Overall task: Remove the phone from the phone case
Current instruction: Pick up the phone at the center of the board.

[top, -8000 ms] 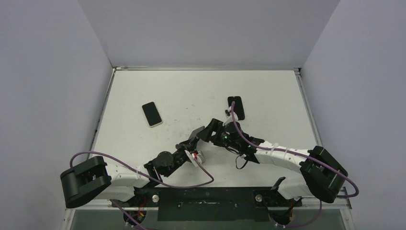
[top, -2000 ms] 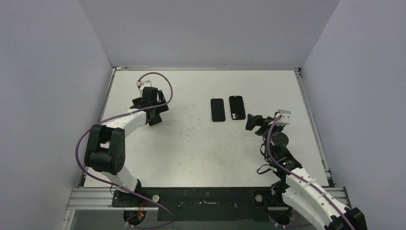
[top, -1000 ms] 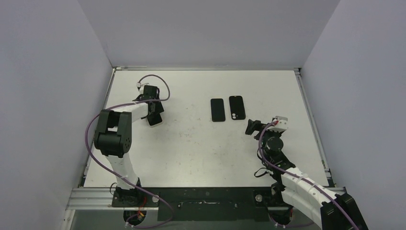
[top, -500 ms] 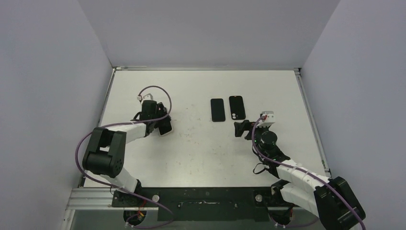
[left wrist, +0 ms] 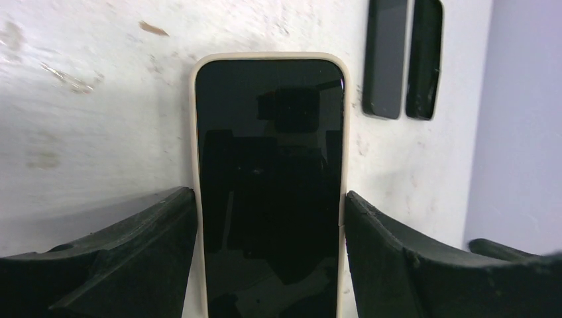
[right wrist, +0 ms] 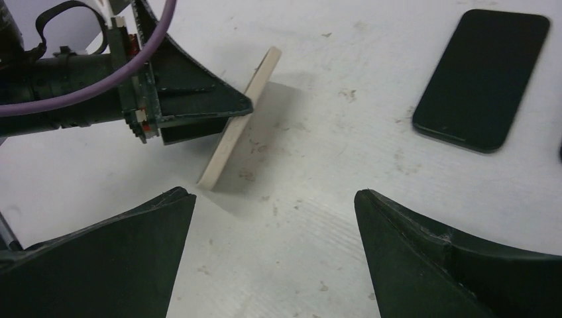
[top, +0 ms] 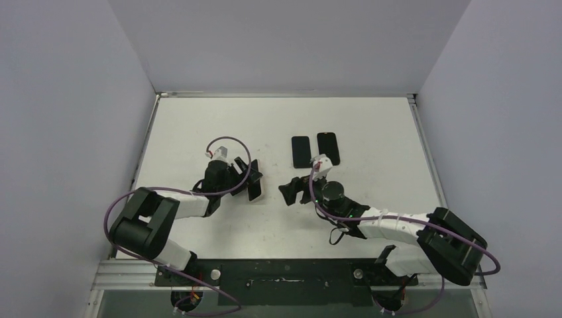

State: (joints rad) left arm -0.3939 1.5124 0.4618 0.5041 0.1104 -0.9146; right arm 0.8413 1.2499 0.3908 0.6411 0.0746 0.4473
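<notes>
The phone (left wrist: 268, 132) still sits snug in its cream case (left wrist: 194, 119), so the real job isn't done. The left gripper (left wrist: 268, 199) pinches it by the long edges, tilted up near the middle of the table (top: 199, 126). The right gripper (right wrist: 272, 218) faces it, spread wide and empty, ready, I'd guess, to help separate them.

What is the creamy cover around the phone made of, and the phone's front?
The cover looks like matte rubbery plastic, maybe silicone: its cream edge is dull, with no shine. The phone front looks like glossy glass, since it shows reflections.
</notes>
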